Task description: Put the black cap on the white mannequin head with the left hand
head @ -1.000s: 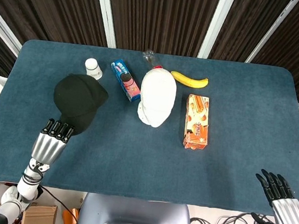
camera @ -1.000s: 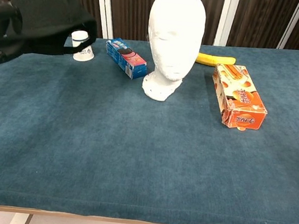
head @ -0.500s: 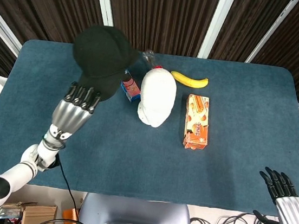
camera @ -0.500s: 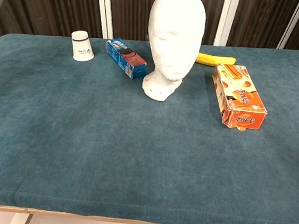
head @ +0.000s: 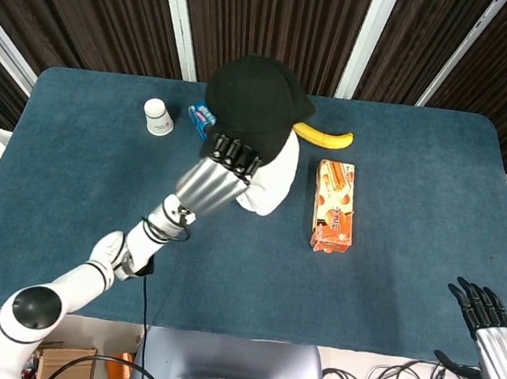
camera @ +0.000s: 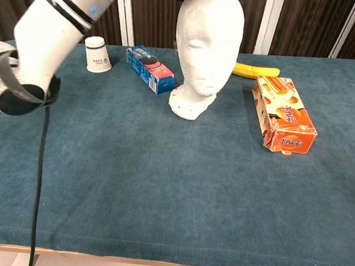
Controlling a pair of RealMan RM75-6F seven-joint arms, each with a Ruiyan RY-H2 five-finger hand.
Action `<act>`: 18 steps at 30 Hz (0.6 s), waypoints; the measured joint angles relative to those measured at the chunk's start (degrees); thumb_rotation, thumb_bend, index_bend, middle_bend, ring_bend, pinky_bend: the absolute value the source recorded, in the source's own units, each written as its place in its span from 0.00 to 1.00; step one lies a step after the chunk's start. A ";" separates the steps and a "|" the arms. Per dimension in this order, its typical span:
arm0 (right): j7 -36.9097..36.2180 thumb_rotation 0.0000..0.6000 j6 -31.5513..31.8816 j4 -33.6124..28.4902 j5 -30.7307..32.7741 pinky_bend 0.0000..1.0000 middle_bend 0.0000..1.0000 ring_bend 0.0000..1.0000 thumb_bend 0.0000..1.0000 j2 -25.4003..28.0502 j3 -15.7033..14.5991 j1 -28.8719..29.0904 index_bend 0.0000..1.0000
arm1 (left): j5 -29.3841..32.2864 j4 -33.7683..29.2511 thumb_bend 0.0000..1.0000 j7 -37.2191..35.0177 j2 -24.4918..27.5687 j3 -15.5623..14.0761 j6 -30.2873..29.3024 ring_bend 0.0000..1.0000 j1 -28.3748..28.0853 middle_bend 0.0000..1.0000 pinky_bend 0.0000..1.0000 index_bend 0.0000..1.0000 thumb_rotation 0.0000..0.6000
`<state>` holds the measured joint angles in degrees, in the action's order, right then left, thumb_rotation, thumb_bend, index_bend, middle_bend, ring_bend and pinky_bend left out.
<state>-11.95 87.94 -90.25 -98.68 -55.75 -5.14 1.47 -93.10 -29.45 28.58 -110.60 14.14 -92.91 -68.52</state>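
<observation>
The left hand (head: 216,178) is holding the black cap (head: 253,102) by its near edge, fingers curled onto the fabric, and is carrying it high over the white mannequin head (head: 269,175). In the head view the cap is covering the top and back of the head, but the chest view is showing only a dark sliver of cap at the upper edge, just left of the bare crown, so the cap is not seated and I cannot tell whether it is touching the head at all. The main risk is coming from that offset: if the hand is lowering the cap while it is sitting left of the crown, the rim is likely to catch on the side of the head and push it. The head is standing on a narrow neck base, so a sideways shove could be tipping it toward the orange snack box (head: 334,205) or the blue biscuit packet (camera: 149,68). Letting go too early is the other hazard, since the cap could be sliding off the smooth dome onto the table (head: 406,153). The right hand (head: 495,335) is hanging off the near table edge, fingers spread and holding nothing.
</observation>
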 measured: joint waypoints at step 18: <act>-4.29 1.00 3.54 2.19 -1.37 0.00 0.00 0.00 0.08 0.64 -0.32 -1.26 0.00 | -2.77 8.67 0.47 -1.28 -8.83 -7.02 1.65 0.62 1.35 0.69 0.62 0.69 1.00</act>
<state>-16.24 91.48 -88.06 -100.05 -55.11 -5.46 0.21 -95.87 -20.78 27.31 -119.43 7.12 -91.27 -67.17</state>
